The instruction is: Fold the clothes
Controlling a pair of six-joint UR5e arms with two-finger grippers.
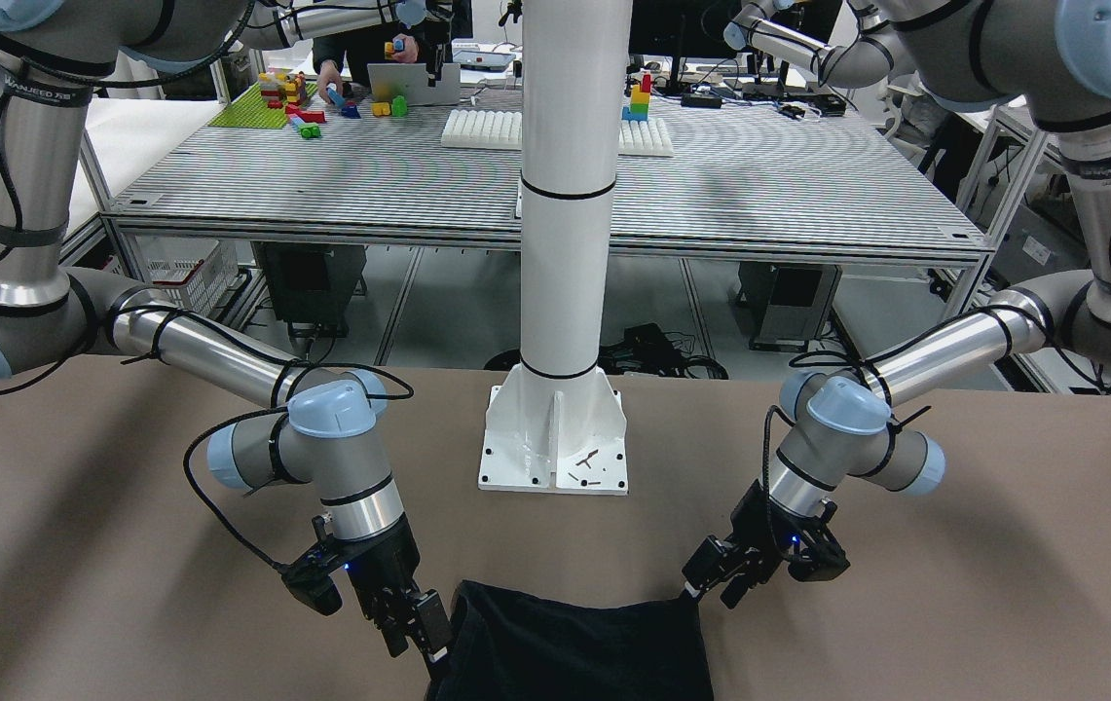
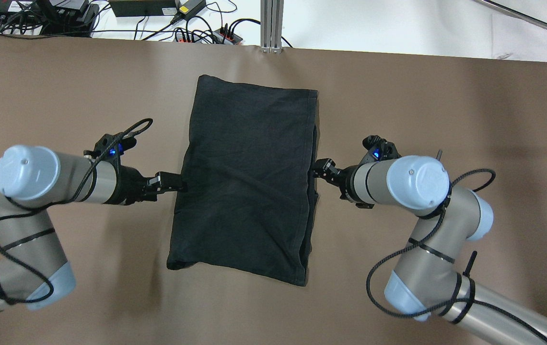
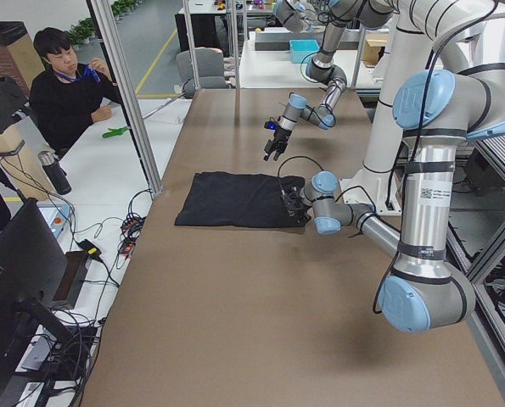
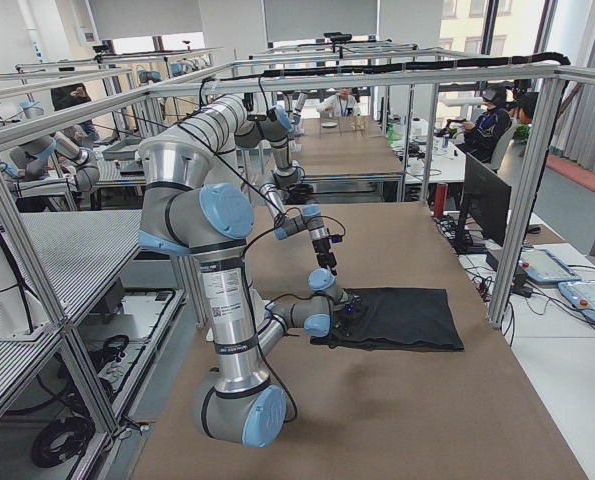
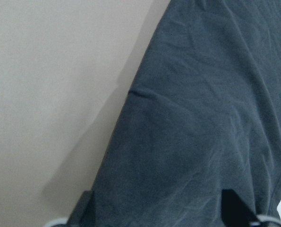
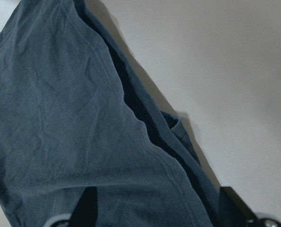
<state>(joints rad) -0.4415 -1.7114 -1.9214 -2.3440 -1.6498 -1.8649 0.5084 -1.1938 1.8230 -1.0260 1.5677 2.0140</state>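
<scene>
The garment (image 2: 247,177) is laid flat at mid-table (image 2: 62,96), its long axis running away from the robot. The left gripper (image 2: 176,183) hovers above the middle of the left long edge, the right gripper (image 2: 320,168) above the right, where layers are doubled. Both are equally near. Both jaws are seen spread, nothing grasped. Inward closure on each edge is judged next.
</scene>
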